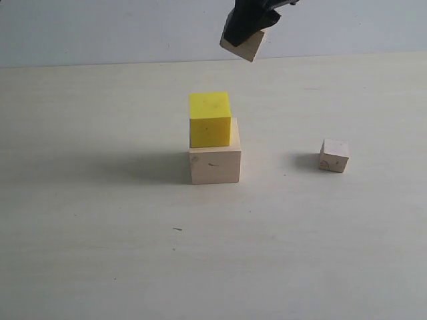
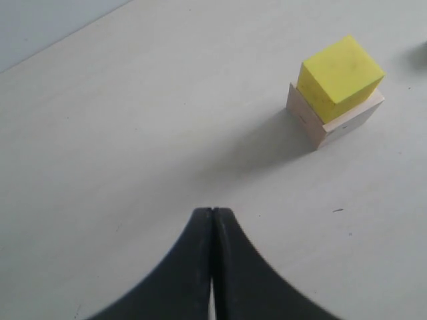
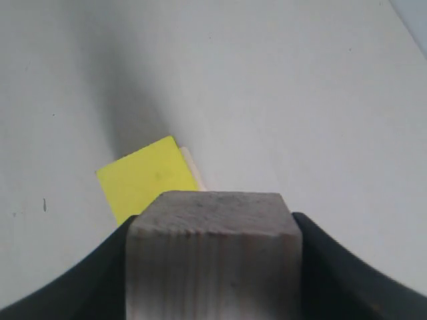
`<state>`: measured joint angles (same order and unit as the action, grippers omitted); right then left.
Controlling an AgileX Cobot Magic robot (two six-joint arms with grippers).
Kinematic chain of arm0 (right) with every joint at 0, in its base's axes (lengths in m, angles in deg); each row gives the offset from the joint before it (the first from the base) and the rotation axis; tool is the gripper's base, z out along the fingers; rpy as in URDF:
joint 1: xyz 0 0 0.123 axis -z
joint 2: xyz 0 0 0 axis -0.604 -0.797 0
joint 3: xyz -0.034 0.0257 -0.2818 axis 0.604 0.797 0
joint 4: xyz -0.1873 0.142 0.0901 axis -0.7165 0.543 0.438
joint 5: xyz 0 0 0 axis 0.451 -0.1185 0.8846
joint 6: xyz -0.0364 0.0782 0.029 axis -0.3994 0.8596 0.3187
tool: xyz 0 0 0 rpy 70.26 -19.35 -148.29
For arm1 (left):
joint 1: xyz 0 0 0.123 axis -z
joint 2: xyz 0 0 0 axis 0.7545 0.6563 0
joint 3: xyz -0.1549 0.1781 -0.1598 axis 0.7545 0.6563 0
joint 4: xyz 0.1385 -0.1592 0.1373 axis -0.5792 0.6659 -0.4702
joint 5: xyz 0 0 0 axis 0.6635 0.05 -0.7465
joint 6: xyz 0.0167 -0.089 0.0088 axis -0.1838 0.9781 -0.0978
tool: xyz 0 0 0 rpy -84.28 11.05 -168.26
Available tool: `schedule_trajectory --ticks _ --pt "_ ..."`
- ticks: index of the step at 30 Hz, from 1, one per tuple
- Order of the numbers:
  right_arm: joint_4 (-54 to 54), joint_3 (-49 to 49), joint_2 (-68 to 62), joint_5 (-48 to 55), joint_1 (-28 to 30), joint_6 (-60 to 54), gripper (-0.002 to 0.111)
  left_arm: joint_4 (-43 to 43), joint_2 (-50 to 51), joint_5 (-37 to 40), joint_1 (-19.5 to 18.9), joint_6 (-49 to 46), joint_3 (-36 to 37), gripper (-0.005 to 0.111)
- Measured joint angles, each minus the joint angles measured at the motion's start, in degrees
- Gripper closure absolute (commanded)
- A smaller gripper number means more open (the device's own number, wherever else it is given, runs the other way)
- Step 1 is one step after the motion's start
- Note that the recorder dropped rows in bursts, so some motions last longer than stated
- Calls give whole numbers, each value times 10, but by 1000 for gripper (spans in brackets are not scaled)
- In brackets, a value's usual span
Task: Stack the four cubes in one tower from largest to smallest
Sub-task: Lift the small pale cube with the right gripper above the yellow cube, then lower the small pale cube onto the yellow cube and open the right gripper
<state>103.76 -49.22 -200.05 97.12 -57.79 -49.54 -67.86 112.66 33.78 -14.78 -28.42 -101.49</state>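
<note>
The large pale wood cube [image 1: 215, 164] rests on the table with the bright yellow cube [image 1: 210, 119] on top, shifted toward its left front. High above them and a little right, my right gripper [image 1: 247, 41] is shut on the smaller pale wood cube [image 1: 244, 47], which hangs tilted in the air. In the right wrist view that cube [image 3: 213, 257] fills the space between the jaws, with the yellow cube [image 3: 148, 177] below it. The smallest pale wood cube [image 1: 334, 155] lies alone at the right. My left gripper [image 2: 212, 212] is shut and holds nothing, well away from the yellow cube [image 2: 340, 75] and the large cube [image 2: 333, 119].
The pale table [image 1: 100, 253] stretches to a light blue-grey wall [image 1: 100, 30] at the back. A small dark speck [image 1: 177, 229] marks the table in front of the stacked cubes.
</note>
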Motion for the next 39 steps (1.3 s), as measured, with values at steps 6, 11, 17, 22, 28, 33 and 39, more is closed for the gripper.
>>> schedule_trajectory --ticks 6,11,17,22,28,33,39 --pt "8 28 22 0 0 -123 108 2 0 0 0 -10 0 107" --pt "34 44 5 0 -1 -188 108 9 0 0 0 -19 0 107" --pt "35 46 -20 -1 -23 -220 108 14 0 0 0 -25 0 107" --pt "28 46 -36 -1 -58 -238 108 14 0 0 0 -29 0 107" --pt "-5 47 -42 -1 -66 -236 108 15 0 0 0 -34 0 107" --pt "-7 47 -44 -15 -66 -233 108 15 0 0 0 -44 0 107" --pt "-3 47 -52 -50 -66 -230 108 15 0 0 0 -46 0 107"
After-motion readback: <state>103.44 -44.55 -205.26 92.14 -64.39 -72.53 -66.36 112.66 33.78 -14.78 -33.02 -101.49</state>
